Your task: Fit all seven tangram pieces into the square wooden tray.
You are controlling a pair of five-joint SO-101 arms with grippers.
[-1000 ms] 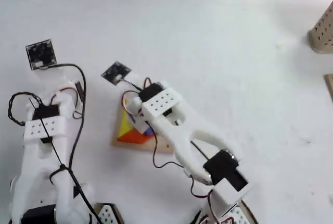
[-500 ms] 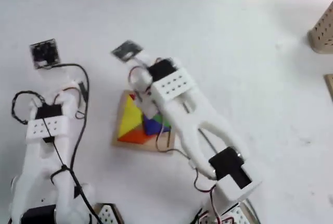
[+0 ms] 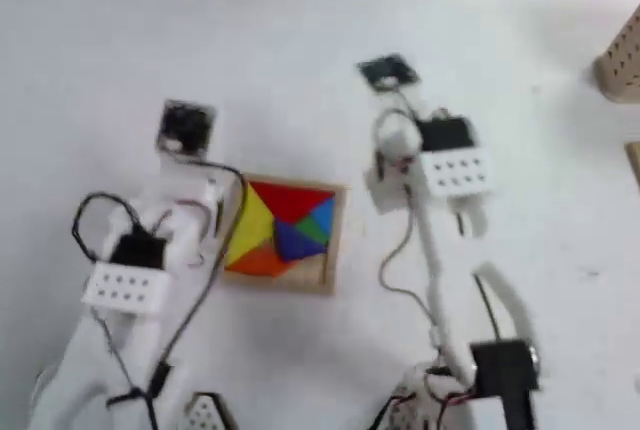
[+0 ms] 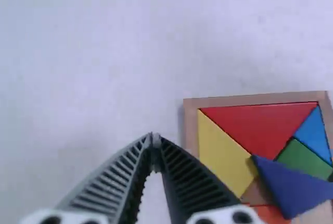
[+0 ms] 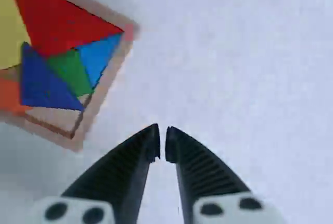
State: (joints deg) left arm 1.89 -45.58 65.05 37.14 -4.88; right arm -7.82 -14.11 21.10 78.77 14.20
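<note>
tray sits on the table between the two arms, with most of the tangram set in it: red triangle, yellow triangle, light blue piece, green piece, orange piece. dark blue triangle looks skewed, with bare wood showing just beside it in one corner.

left gripper is closed tip to tip on nothing, over the table just beside the tray's edge. right gripper is also pinched together and empty, off the tray's opposite corner.

risks, my read: nudging the dark blue triangle with closed fingers could lever it over its neighbours or slide the loose tray. the left arm's cable hangs close to the tray rim and could drag it.

not resolved: i count six colours and cannot find the seventh piece. i cannot tell whether the dark blue triangle lies flat or rides on the green piece. both wrist views cut the tray off, and the orange piece is mostly out of frame.
</note>
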